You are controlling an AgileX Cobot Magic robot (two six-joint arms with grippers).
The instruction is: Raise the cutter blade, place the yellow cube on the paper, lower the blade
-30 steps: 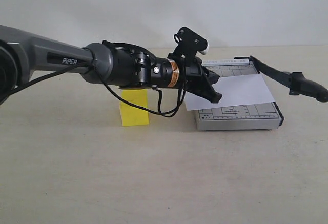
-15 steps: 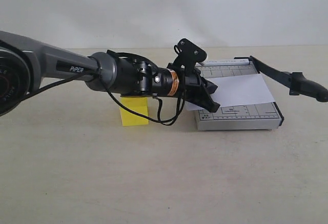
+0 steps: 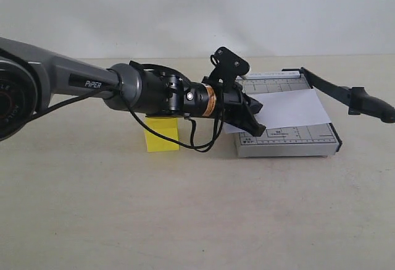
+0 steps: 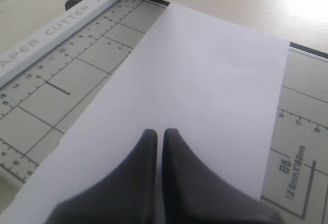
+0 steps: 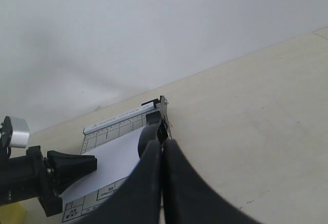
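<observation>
The yellow cube (image 3: 162, 135) stands on the table left of the grey trimmer (image 3: 290, 141), its top hidden behind my left arm. The white paper (image 3: 290, 109) lies on the trimmer board. The black cutter blade (image 3: 336, 89) is raised, its handle (image 3: 375, 106) out to the right. My left gripper (image 3: 258, 128) is shut and empty, its tips low over the paper's (image 4: 205, 75) near corner. My right gripper (image 5: 163, 141) is shut, with the blade handle (image 5: 150, 134) just beyond its tips; whether they touch is unclear. It is outside the exterior view.
The trimmer's white ruler bar (image 4: 51, 29) runs along its far edge. A black cable (image 3: 197, 139) hangs in a loop under my left wrist, between cube and trimmer. Pale tabletop (image 3: 185, 208) stretches in front, with a white wall behind.
My left gripper has dropped lower onto the paper's near corner. Cube, paper and raised blade have not moved.
</observation>
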